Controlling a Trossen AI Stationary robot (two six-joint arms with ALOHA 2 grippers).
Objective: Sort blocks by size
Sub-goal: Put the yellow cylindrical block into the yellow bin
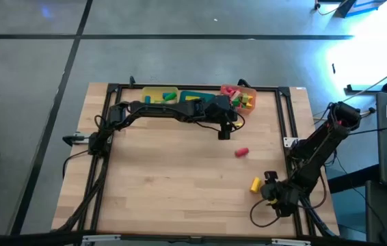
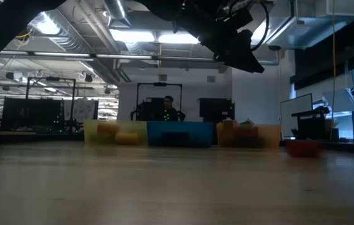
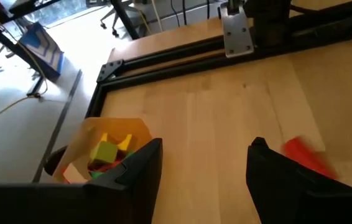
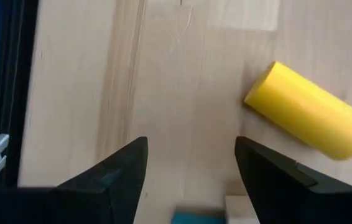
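A red block point(image 1: 241, 152) lies alone on the wooden table right of centre; it also shows in the left wrist view point(image 3: 306, 155) and the low view point(image 2: 302, 147). A yellow cylinder block point(image 1: 255, 184) lies on its side near the right front. My left gripper point(image 1: 225, 131) hangs open above the table, just near of the trays, with the red block point(image 3: 306, 155) beyond its one finger. My right gripper point(image 4: 191, 162) is open and points down at bare wood beside the yellow cylinder point(image 4: 310, 118); a teal block and a pale wooden block show between its fingers.
Three trays stand in a row at the far edge: yellow point(image 1: 158, 96), teal point(image 1: 193, 97) and orange point(image 1: 240, 97), with blocks in them. The orange tray point(image 3: 104, 152) holds yellow, green and red blocks. A black frame point(image 1: 286, 116) borders the table. A person sits far behind point(image 2: 167, 107).
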